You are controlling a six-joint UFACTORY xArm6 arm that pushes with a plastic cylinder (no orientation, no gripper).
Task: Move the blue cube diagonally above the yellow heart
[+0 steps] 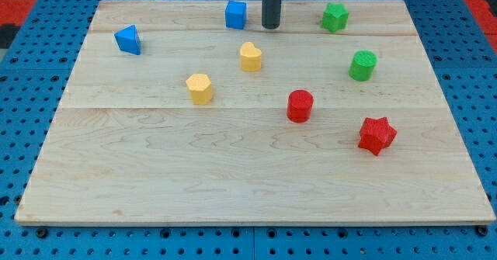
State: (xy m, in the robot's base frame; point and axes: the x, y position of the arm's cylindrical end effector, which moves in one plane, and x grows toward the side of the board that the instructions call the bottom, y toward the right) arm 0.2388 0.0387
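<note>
Tip beside blue cube; overshoot risk

My tip [270, 26], a bare rod holding nothing, stands just right of the blue cube [235, 15]; an off-centre push may spin it away from the yellow heart [250, 57].

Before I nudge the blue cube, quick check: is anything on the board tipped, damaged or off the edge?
Nothing stands out. All eight small coloured blocks sit flat on the wooden board, none over an edge. My tip stands just to the view's right of the blue cube, above the yellow heart.
</note>
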